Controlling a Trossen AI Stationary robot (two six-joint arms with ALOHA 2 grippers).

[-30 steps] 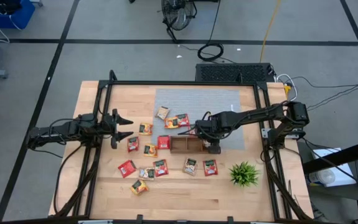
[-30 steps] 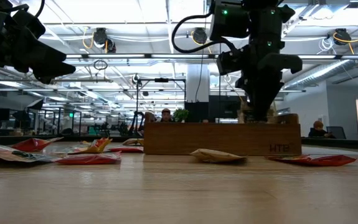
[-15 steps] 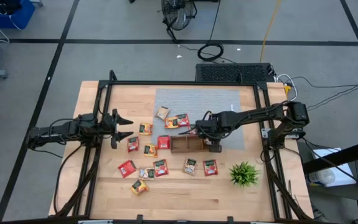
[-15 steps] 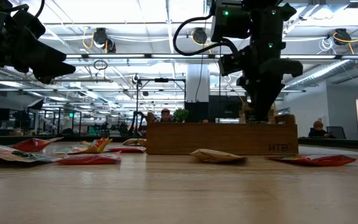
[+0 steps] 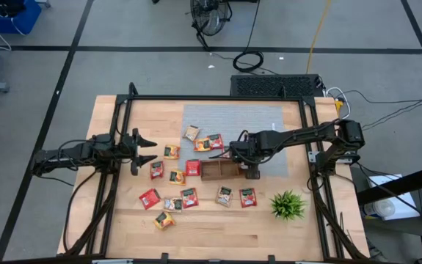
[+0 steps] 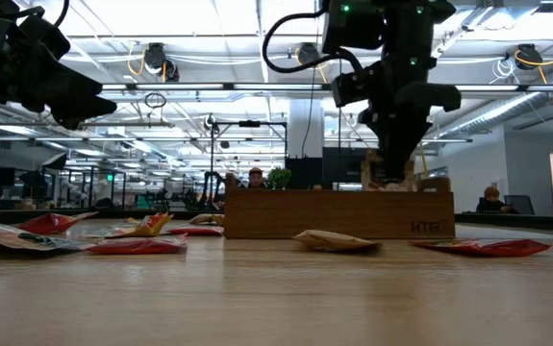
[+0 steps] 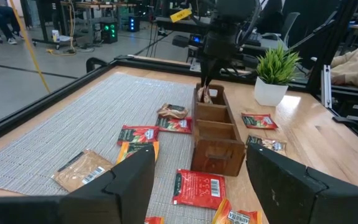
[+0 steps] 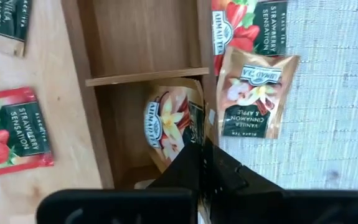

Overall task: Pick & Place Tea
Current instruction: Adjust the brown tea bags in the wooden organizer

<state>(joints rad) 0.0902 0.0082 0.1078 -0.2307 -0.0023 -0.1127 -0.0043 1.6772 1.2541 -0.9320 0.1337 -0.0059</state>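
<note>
The right arm's fingers (image 8: 197, 163) are pinched tight on a pale vanilla tea sachet (image 8: 169, 121), standing it in the end compartment of the wooden tray (image 5: 220, 170). Other sachets (image 5: 189, 197) lie scattered on the worktop (image 5: 218, 235). The left arm's fingers (image 5: 146, 149) hang spread wide, apart.

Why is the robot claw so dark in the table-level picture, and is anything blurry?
Low view: bright ceiling lights behind make the right gripper a silhouette above the wooden tray; the near tabletop is soft. Left wrist view: the left gripper's fingers are blurred from closeness.
</note>
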